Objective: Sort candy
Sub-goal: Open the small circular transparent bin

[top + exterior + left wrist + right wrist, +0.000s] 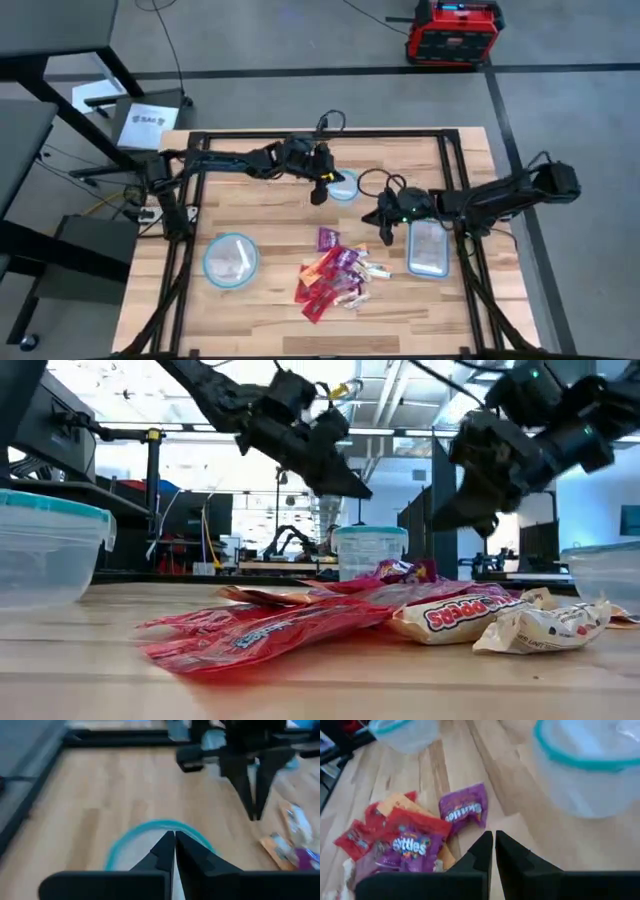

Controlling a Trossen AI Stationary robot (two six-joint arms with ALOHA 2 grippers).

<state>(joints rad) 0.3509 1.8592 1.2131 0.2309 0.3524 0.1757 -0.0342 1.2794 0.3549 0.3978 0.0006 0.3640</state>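
Two hands hang above the bench point(260, 320) with fingers closed on nothing: the left hand point(318, 197) beside a small round bowl point(343, 185), the right hand point(387, 238) between the candy point(335, 278) pile and a rectangular tub point(428, 250).

The table point(250, 320) is pale wood with a visible grain and a smooth, matt finish. The candy point(410, 840) lying just ahead of the right gripper point(494, 845) is wrapped in thin, glossy, crinkled film in red, purple, orange and whitish silver. The tub point(428, 247) beside that gripper is clear plastic, as are the 2 bowls point(231, 260) with bluish rims. Both the right gripper and the left gripper point(174, 845) have dark, matt fingers that look like plastic, pressed together.
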